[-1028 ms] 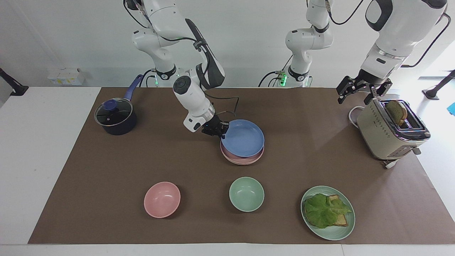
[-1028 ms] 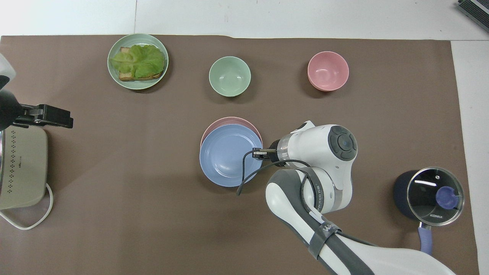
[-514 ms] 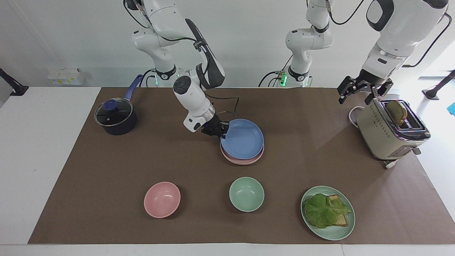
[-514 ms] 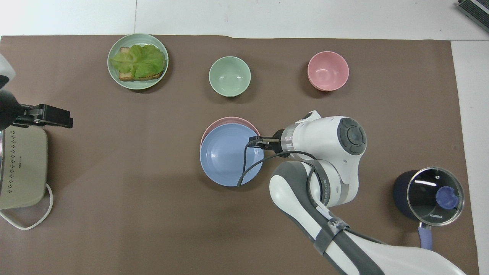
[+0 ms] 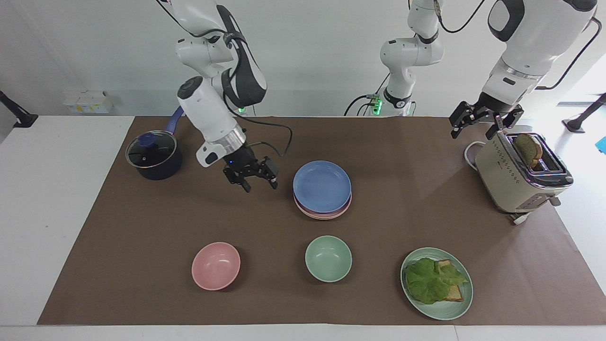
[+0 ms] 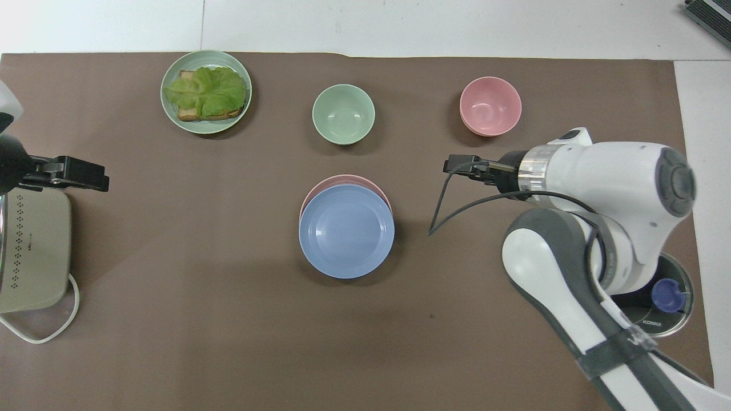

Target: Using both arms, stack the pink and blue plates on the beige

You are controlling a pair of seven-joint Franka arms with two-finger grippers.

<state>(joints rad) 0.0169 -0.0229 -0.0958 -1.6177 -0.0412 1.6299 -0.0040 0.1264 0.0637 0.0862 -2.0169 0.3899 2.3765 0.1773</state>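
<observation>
We are hovering our right gripper above bare brown mat, its fingers spread apart and holding nothing. The blue plate is lying just beside those fingers, toward the left arm's end of the counter, and nothing is touching it. It is sitting on top of the pink plate, whose rim is peeking out along the edge farther from the robots. Of a beige plate under the two we are seeing at most a thin pale line at the bottom of the pile, so we cannot tell for sure that it is there. The blue plate is resting slightly off centre, shifted toward the robots, which we are reading as the result of being let go by its edge rather than dropped from straight above.

Our left gripper is waiting in the air by the toaster, fingers apart and empty, well clear of the pile so the two arms are not crowding each other.

We are judging the stacking as essentially finished, with only retreat left for the right arm.
</observation>
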